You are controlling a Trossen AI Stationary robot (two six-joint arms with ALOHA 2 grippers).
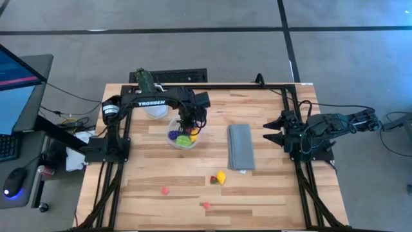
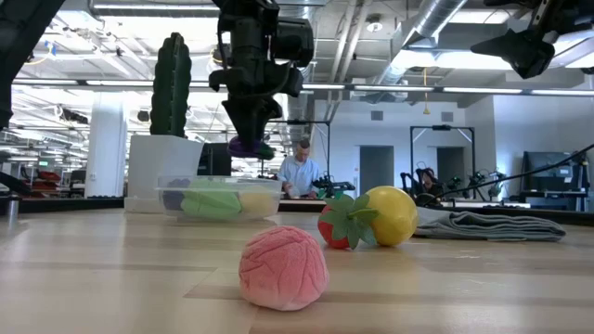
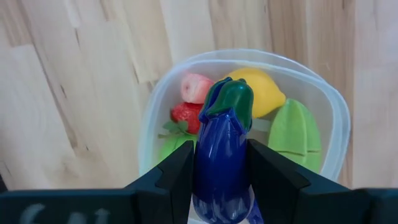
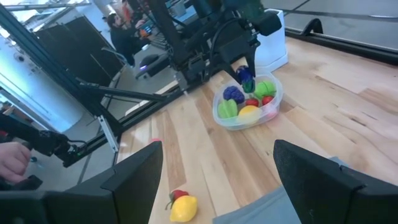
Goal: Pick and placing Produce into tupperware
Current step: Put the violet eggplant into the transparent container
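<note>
left gripper (image 3: 221, 180): clamped on a purple eggplant (image 3: 222, 155), held above the tupperware (image 1: 185, 138) toward the bench's (image 1: 270, 193) far edge. tupperware contents: lemon (image 3: 260, 90), strawberry (image 3: 185, 115), green pieces. loose produce near the front edge: lemon (image 1: 221, 176), strawberry (image 1: 213, 180), pink pieces. right gripper (image 1: 270, 131): fingers apart, right edge.

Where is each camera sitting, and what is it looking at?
High view: above the table, looking straight down; both arms show, left gripper over the tupperware.
Low view: at table-top height, looking across a pink toy into the room; the arms hang from above.
Left wrist view: down past its fingers gripping the eggplant.
Right wrist view: across the table past the open right gripper.
All four share the tupperware.
</note>
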